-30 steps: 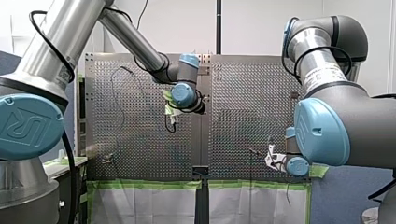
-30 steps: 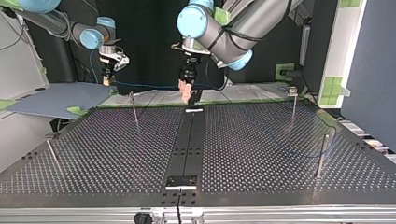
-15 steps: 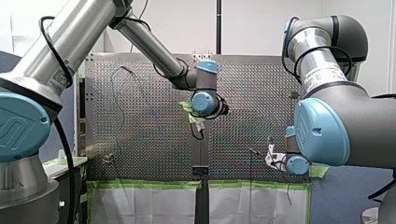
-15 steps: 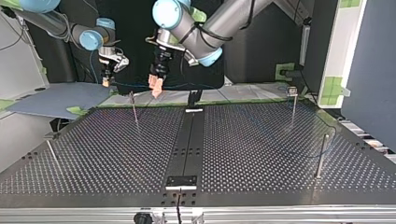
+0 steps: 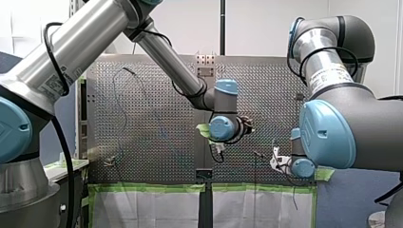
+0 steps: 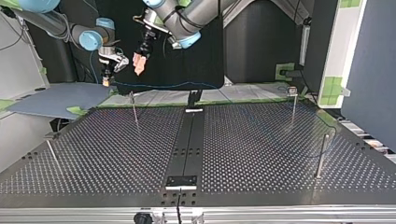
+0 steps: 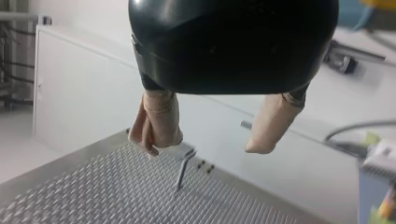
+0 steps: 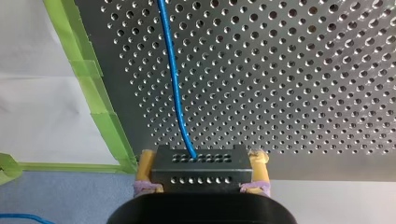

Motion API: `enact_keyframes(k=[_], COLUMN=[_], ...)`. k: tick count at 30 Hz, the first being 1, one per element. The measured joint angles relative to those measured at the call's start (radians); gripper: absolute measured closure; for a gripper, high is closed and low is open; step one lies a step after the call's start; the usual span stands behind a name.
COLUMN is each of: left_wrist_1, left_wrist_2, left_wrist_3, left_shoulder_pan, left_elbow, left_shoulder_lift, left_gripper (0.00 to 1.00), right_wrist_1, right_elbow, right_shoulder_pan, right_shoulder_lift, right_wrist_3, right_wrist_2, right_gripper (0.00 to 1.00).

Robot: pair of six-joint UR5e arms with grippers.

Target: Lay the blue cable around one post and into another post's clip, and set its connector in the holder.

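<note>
In the right wrist view my right gripper (image 8: 201,161) is shut on a perforated metal connector (image 8: 201,176), gripped by its yellow pads (image 8: 145,169). From it the blue cable (image 8: 173,79) runs ahead over the perforated table. In the top view this gripper (image 6: 107,77) hangs beyond the table's far left corner, and the cable (image 6: 163,86) stretches rightward from it. My left gripper (image 6: 138,64) is in the air close beside it, open, its beige fingers (image 7: 156,122) apart and empty. A thin post with a clip (image 7: 185,161) stands beyond them.
Thin posts stand on the table (image 6: 261,154): one at the far left (image 6: 134,108), one at the near left (image 6: 52,155), two at the right (image 6: 293,105) (image 6: 321,155). A black strip (image 6: 187,140) runs down the middle, with a small block (image 6: 182,181) at its near end.
My left arm has swung from the table's middle toward the top view's left and upward, ending beside my right gripper, its fingers still open. The right arm has stayed still.
</note>
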Motion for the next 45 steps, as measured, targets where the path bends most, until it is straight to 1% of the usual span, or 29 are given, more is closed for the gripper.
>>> enact_keyframes(k=[4,9,12,14,19,23,26,30,33,36,39,42,45], left_wrist_1=[0.033,0.076,0.104,0.119,0.160,0.162,0.146,0.136,0.145,0.164,0.171,0.165,0.158], left_wrist_2=[0.007,0.034,0.042,0.042,0.040,0.051,0.071,0.091,0.100,0.112,0.119,0.124,0.133], left_wrist_3=[-0.018,-0.035,-0.040,-0.040,-0.033,-0.027,-0.013,0.021,0.046,0.058,0.059,0.054,0.051], left_shoulder_pan=[-0.033,-0.077,-0.101,-0.103,-0.076,-0.043,-0.017,0.021,0.047,0.072,0.098,0.127,0.147], left_elbow=[0.023,0.065,0.092,0.106,0.115,0.111,0.108,0.104,0.104,0.107,0.118,0.133,0.145], left_shoulder_lift=[-0.033,-0.077,-0.104,-0.119,-0.160,-0.195,-0.220,-0.259,-0.284,-0.309,-0.336,-0.364,-0.392], left_gripper=[0.00,0.00,0.00,0.00,0.00,0.00,0.00,0.00,0.00,0.00,0.00,0.00,0.00], right_wrist_1=[0.000,0.002,0.004,0.006,0.011,0.014,0.016,0.015,0.013,0.012,0.010,0.010,0.011], right_elbow=[0.000,0.000,0.000,0.000,0.000,-0.001,-0.001,-0.001,0.000,0.000,-0.001,-0.001,-0.002], right_shoulder_pan=[0.002,0.002,0.002,0.002,-0.002,-0.006,-0.007,-0.008,-0.008,-0.008,-0.009,-0.009,-0.009], right_shoulder_lift=[0.000,0.000,0.000,0.000,0.000,0.000,0.000,0.000,0.000,0.000,0.000,0.000,0.000], right_wrist_3=[0.000,0.000,0.000,0.000,0.000,0.000,0.000,0.001,0.001,0.001,0.001,0.002,0.002], right_wrist_2=[-0.001,-0.002,-0.002,-0.002,-0.002,-0.002,-0.002,-0.002,-0.002,-0.002,-0.002,-0.002,-0.002], right_gripper=[1.00,1.00,1.00,1.00,1.00,1.00,1.00,1.00,1.00,1.00,1.00,1.00,1.00])
